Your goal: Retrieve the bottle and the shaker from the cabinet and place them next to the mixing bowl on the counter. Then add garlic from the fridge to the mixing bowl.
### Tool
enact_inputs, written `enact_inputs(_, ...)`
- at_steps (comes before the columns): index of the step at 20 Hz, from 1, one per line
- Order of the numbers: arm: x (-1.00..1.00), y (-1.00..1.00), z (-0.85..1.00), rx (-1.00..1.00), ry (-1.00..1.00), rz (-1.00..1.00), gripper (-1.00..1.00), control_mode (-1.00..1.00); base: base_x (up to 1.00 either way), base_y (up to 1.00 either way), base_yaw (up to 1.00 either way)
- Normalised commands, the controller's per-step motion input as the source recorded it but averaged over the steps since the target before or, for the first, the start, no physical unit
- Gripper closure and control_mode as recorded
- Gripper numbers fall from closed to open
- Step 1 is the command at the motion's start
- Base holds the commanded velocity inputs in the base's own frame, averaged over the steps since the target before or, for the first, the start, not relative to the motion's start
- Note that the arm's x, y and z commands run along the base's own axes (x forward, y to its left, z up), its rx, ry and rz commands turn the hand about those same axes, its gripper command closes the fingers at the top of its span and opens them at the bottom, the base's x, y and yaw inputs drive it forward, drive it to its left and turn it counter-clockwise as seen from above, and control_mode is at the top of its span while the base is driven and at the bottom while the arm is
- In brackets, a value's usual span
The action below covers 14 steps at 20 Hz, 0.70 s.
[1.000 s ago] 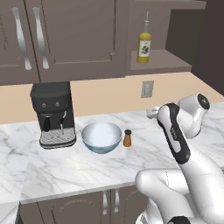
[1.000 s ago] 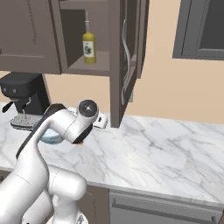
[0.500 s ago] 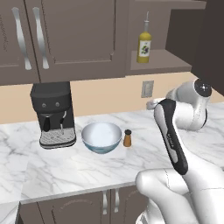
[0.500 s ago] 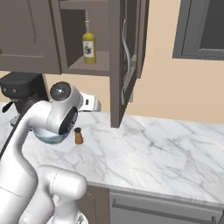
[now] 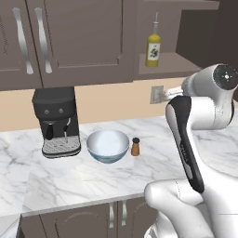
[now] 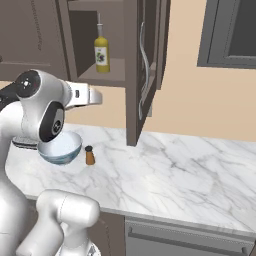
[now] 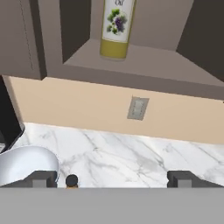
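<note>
Standing upright on the cabinet (image 5: 176, 62) shelf, the bottle (image 5: 153, 46) sits above and far of the released, wide-open gripper (image 7: 111, 178).

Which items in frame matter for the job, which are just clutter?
Job:
- bottle, standing in the cabinet
- shaker, on the counter beside the mixing bowl
- tool, open, empty

Clutter:
- coffee machine
- wall socket
</note>
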Motion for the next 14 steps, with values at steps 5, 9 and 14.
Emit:
enact_inputs(5, 0.0, 0.06, 0.5, 0.04, -0.13, -0.02, -1.0, -1.0, 0.0, 0.0, 0.0)
enact_inputs(9, 0.0, 0.03, 0.48, 0.08, -0.05, 0.0, -1.0, -1.0, 0.0, 0.0, 0.0)
enact_inputs(14, 0.0, 0.0, 0.52, 0.1, 0.0, 0.0, -1.0, -1.0, 0.0, 0.0, 0.0)
